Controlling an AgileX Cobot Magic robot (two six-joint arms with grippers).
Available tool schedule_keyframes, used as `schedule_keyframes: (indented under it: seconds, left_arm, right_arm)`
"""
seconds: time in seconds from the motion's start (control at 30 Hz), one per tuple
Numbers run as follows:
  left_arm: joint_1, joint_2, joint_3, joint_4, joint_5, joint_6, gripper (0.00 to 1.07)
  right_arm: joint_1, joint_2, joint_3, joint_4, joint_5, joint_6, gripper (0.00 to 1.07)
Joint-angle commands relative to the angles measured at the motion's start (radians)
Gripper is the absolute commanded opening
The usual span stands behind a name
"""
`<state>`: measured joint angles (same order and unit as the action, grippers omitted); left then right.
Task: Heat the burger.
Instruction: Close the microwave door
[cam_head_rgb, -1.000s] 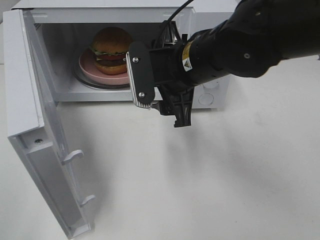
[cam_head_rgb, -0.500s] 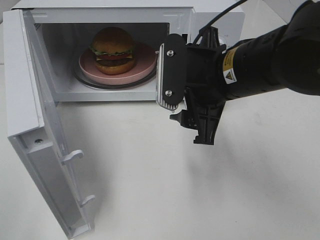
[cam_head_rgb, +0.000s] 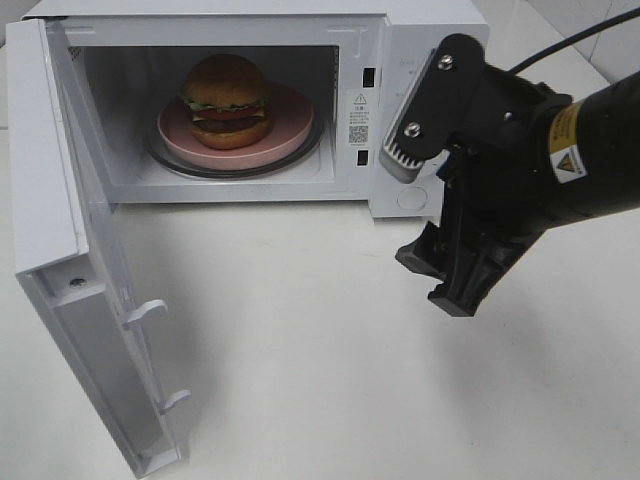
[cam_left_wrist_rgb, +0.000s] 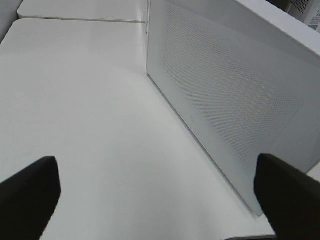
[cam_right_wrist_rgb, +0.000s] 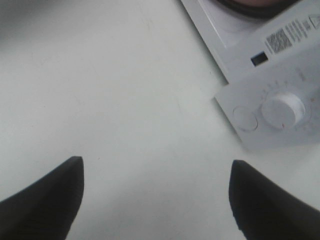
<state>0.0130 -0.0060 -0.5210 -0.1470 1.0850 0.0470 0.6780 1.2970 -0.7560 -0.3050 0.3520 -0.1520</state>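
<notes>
The glossy golden-brown burger (cam_head_rgb: 226, 100) sits on the pink plate (cam_head_rgb: 292, 128) in the microwave (cam_head_rgb: 402, 55); my right hand (cam_head_rgb: 428, 228), spread empty, has withdrawn rightward.

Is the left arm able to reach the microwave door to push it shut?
Probably yes. The left gripper faces the outer side of the open door, jaws apart, and nothing shows between them in the left wrist view.

The right end effector (cam_right_wrist_rgb: 155, 162), jaws spread wide, hangs over the table (cam_right_wrist_rgb: 125, 100) near the white knob (cam_right_wrist_rgb: 283, 110) of the microwave (cam_right_wrist_rgb: 235, 50).
</notes>
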Motion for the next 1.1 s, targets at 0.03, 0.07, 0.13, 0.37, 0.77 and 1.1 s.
schedule_keyframes:
  seconds: [0.03,0.07,0.13,0.37,0.77,1.1]
  left_arm:
    - [-0.005,-0.016,0.003,0.002,-0.013,0.000,0.98]
    - [-0.005,-0.016,0.003,0.002,-0.013,0.000,0.98]
    - [-0.005,-0.016,0.003,0.002,-0.013,0.000,0.98]
    - [-0.005,-0.016,0.003,0.002,-0.013,0.000,0.98]
    - [-0.005,-0.016,0.003,0.002,-0.013,0.000,0.98]
    - [-0.005,-0.016,0.003,0.002,-0.013,0.000,0.98]
  right_arm:
    - [0.000,-0.070,0.003,0.008,0.157,0.159,0.76]
    - [0.000,-0.086,0.003,0.008,0.191,0.187,0.76]
    - [0.000,-0.115,0.003,0.008,0.250,0.227,0.76]
    - [0.002,-0.225,0.003,0.026,0.438,0.274,0.76]
    - [0.002,-0.456,0.003,0.069,0.711,0.274,0.76]
    - [0.002,-0.667,0.023,0.068,0.823,0.278,0.76]
